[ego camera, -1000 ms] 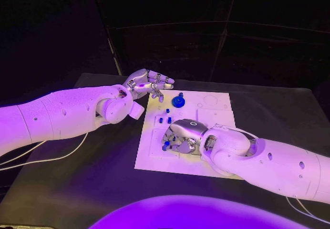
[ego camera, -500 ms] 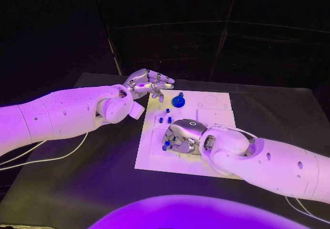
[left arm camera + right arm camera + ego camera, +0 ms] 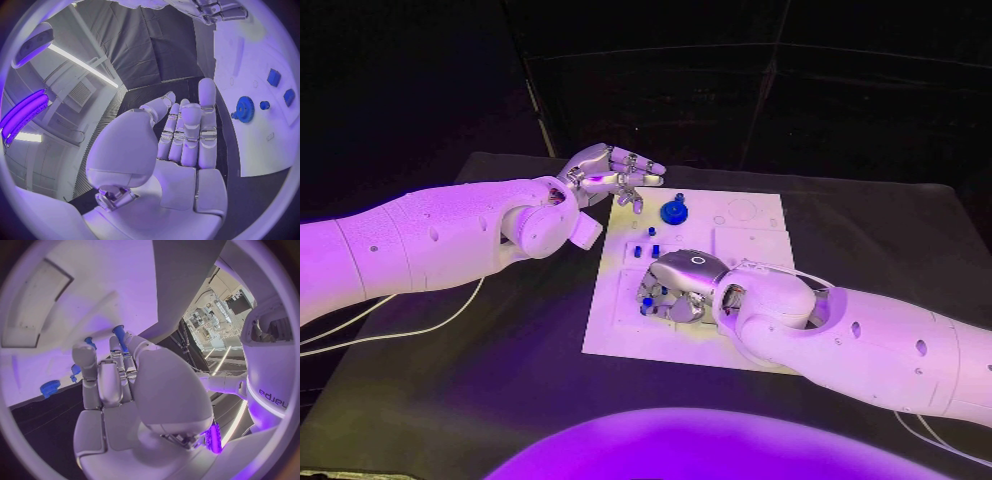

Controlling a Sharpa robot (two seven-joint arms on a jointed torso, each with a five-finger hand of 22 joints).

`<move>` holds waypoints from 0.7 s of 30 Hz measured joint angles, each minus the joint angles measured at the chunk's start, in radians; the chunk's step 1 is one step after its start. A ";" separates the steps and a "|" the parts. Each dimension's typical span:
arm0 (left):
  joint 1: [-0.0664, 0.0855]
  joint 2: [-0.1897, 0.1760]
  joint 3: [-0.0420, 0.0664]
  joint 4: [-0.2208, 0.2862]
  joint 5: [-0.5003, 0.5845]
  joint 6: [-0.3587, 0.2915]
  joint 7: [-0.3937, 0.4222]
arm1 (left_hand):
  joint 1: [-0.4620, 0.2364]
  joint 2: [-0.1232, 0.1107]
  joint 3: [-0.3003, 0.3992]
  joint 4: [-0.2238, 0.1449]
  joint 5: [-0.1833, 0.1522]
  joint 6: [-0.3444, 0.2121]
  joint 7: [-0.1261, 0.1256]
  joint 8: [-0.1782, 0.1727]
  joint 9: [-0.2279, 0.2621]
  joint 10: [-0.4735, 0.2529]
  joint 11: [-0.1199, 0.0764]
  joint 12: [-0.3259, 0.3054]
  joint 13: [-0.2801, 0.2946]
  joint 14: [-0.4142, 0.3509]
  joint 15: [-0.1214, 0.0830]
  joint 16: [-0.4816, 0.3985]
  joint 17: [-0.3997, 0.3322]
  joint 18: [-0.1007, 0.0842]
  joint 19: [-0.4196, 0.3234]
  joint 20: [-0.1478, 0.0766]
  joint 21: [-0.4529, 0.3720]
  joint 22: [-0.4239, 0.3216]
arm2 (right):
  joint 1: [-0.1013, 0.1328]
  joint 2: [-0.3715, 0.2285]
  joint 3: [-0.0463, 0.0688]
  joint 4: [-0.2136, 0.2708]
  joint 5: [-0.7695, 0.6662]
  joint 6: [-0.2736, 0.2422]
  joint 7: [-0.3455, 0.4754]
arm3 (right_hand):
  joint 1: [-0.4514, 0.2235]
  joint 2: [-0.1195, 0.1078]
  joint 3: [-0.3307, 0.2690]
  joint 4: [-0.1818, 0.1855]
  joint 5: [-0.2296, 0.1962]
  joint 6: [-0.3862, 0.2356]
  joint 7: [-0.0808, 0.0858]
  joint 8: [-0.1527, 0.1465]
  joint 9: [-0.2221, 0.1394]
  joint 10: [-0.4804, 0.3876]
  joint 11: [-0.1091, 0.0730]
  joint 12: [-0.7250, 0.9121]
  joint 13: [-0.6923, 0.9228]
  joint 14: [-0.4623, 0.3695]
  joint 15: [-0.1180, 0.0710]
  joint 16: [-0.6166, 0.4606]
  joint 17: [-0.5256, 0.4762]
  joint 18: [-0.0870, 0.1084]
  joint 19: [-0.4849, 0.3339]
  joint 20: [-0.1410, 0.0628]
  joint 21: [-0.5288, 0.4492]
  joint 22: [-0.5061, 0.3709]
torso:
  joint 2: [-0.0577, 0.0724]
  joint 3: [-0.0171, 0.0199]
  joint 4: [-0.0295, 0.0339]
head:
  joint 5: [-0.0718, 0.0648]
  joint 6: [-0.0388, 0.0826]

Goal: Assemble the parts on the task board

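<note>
Black table (image 3: 473, 360): right hand (image 3: 678, 288) palm-down, pinching blue peg (image 3: 119, 335); left hand (image 3: 610, 175) raised.

The head view looks down from high up at the black table (image 3: 488, 340), with the flat white plastic task board (image 3: 754, 235) in the middle of the frame. The left wrist view sits close behind the silver left hand (image 3: 181, 145) and faces the board (image 3: 250, 65) at the right of its circle. The right wrist view sits just behind the silver right hand (image 3: 119, 385), very near the board (image 3: 94, 285). All three views share the board and the round blue toothed gear (image 3: 675, 211) (image 3: 244, 109) (image 3: 49, 387).
</note>
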 measured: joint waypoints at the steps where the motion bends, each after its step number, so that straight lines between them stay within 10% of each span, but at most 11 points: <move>1: 0.000 0.000 0.000 0.000 0.000 0.000 0.000 | 0.000 0.000 0.000 0.000 0.000 0.000 0.000 0.000 0.000 0.000 0.000 0.000 0.000 0.000 0.000 0.000 0.000 0.000 0.000 0.000 0.000 0.000 | 0.000 0.001 0.000 0.000 -0.001 0.002 0.000 | -0.004 -0.004 0.000 0.000 0.003 0.000 0.000 0.000 0.000 0.000 0.000 -0.004 0.000 0.000 0.000 0.000 -0.001 0.000 -0.004 0.003 0.000 -0.002 | 0.000 0.0000 0.0000 | 0.000 0.000; 9: 0.000 -0.001 0.000 0.000 0.000 0.000 -0.001 | 0.000 0.000 0.000 0.000 0.000 0.000 0.000 0.000 0.000 0.000 0.000 0.000 0.000 0.000 0.000 0.000 0.000 0.000 0.000 0.000 0.000 0.000 | -0.002 0.001 -0.001 -0.004 -0.007 0.006 0.003 | -0.055 -0.055 -0.043 0.005 0.015 -0.115 0.041 -0.003 -0.008 -0.129 0.045 -0.066 -0.005 0.000 0.026 -0.022 -0.038 0.000 -0.055 0.028 -0.043 -0.073 | -0.001 -0.0001 0.0000 | 0.000 0.000; 21: 0.000 -0.002 0.000 0.001 0.000 0.000 -0.002 | 0.000 0.000 0.000 0.000 0.000 0.000 0.000 0.000 0.000 0.000 0.000 0.000 0.000 0.000 0.000 0.000 0.000 0.000 0.000 0.000 0.000 0.000 | -0.006 -0.026 -0.001 0.032 -0.008 -0.050 0.019 | -0.067 -0.048 -0.127 -0.014 0.023 -0.174 0.041 -0.003 -0.006 -0.254 0.053 -0.046 0.000 -0.011 0.043 -0.085 -0.129 0.016 -0.140 0.042 -0.131 -0.216 | 0.000 -0.0001 0.0000 | -0.001 0.002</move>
